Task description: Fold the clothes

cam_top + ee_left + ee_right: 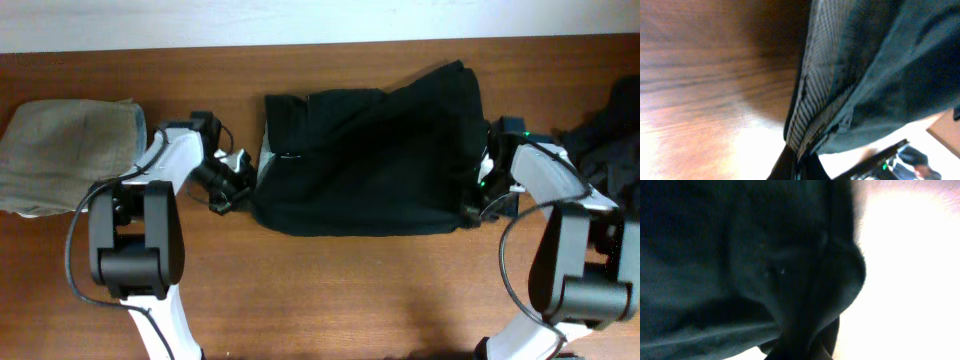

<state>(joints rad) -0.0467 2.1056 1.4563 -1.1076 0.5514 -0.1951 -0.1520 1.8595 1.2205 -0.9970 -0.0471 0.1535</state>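
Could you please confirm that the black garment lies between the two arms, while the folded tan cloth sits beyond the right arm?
Not quite: the tan cloth sits beyond the left arm, not the right one. The black garment does lie between the two arms. The overhead view shows both.

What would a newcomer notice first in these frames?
The black garment bunched across mid-table, with the left gripper and right gripper pinching its opposite lower corners. The left wrist view shows its pale striped lining. A tan cloth lies far left; a dark heap far right.
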